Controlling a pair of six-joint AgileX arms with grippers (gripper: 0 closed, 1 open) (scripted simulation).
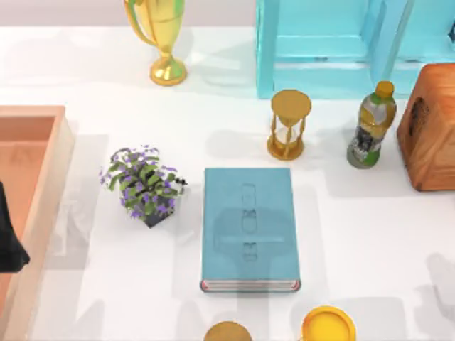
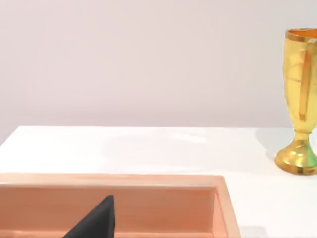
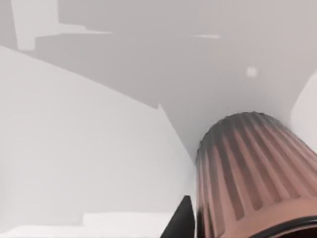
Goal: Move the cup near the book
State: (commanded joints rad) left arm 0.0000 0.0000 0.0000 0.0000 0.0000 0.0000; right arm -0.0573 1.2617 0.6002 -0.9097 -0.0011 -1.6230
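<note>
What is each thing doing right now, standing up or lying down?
book: lying flat, closed.
cup: close beside the right fingers; cannot tell if held.
hourglass: standing upright behind the book.
bottle: standing upright, cap on.
trophy: standing upright.
plant: upright, left of the book.
left fingers: parked over the wooden tray.

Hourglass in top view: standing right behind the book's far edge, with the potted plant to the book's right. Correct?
Not quite. The hourglass does stand just beyond the far edge of the book, but the purple-flowered potted plant sits on the book's left, not its right. The top view shows this.
</note>
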